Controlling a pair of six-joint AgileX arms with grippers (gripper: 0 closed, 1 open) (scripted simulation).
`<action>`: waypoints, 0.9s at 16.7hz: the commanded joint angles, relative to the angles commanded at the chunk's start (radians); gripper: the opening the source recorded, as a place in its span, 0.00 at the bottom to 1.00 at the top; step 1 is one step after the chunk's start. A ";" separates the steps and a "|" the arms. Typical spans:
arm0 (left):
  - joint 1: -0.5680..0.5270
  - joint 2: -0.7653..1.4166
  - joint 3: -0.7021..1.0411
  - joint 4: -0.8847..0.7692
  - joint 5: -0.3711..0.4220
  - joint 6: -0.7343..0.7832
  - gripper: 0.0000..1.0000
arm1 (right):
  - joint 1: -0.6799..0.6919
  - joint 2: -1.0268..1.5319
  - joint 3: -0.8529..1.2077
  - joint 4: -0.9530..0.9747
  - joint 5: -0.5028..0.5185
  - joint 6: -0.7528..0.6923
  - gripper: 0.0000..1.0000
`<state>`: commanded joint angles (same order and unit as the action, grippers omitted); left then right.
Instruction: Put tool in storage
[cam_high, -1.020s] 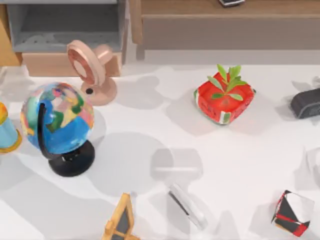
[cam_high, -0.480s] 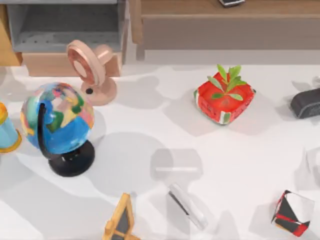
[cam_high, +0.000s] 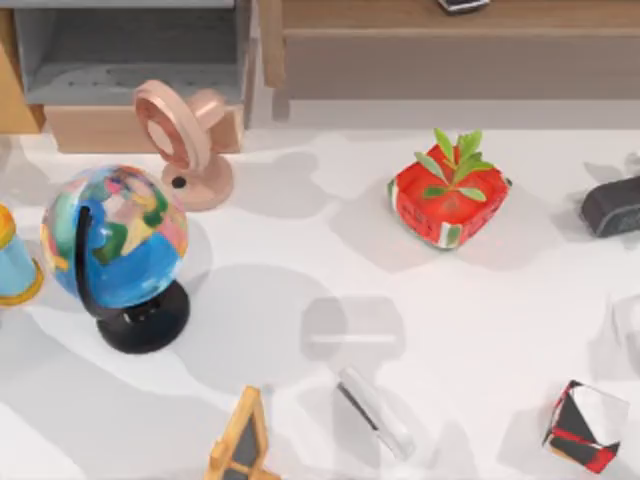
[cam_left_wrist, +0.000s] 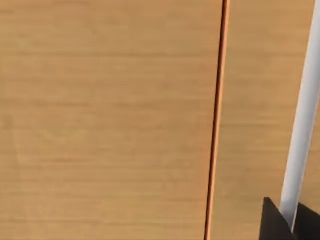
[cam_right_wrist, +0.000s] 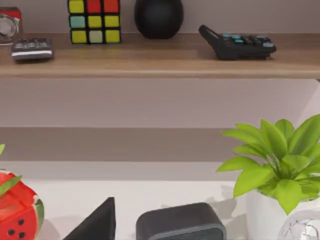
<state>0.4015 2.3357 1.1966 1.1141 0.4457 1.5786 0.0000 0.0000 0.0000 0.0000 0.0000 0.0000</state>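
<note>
Nothing on the table has moved since a second ago; only the soft grey shadows on the left side have shifted a little.

Near the front edge lies the tool (cam_high: 374, 411), a small flat glassy strip with a thin dark line along one side. It lies flat on the white table (cam_high: 300, 250), slanted, with nothing holding or touching it. Just to its left is the orange-framed triangle piece (cam_high: 240, 442), a bit apart from it. Far over at the front right sits the black, white and red cube (cam_high: 585, 426).

A little farther back, on the left, the globe (cam_high: 115, 240) stands on its black foot. Beside it at the left edge is a blue cup with a yellow rim (cam_high: 14, 262).

Farther back still, the pink round fan (cam_high: 183, 140) stands behind the globe. In the middle right is the red watermelon box with green leaves (cam_high: 446, 195) (cam_right_wrist: 17, 212). A dark grey box (cam_high: 610, 205) (cam_right_wrist: 181, 224) sits at the right edge.

At the very back left is the open grey drawer (cam_high: 130, 50) in its wooden frame, and a long wooden shelf (cam_high: 450, 20) (cam_right_wrist: 160, 57) runs across the back. The right wrist view shows a colour cube puzzle (cam_right_wrist: 94, 21), a black ball (cam_right_wrist: 158, 17) and a calculator (cam_right_wrist: 237, 42) on that shelf, with a potted green plant (cam_right_wrist: 277, 165) near.

The left wrist view looks at a wooden panel (cam_left_wrist: 110, 120). I cannot tell if either gripper is open or shut.
</note>
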 joint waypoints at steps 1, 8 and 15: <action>0.005 -0.010 -0.023 0.011 0.007 0.000 0.00 | 0.000 0.000 0.000 0.000 0.000 0.000 1.00; 0.063 -0.115 -0.252 0.134 0.062 0.003 0.00 | 0.000 0.000 0.000 0.000 0.000 0.000 1.00; 0.076 -0.128 -0.298 0.156 0.080 0.004 0.00 | 0.000 0.000 0.000 0.000 0.000 0.000 1.00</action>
<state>0.4779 2.2077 0.8986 1.2703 0.5258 1.5830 0.0000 0.0000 0.0000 0.0000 0.0000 0.0000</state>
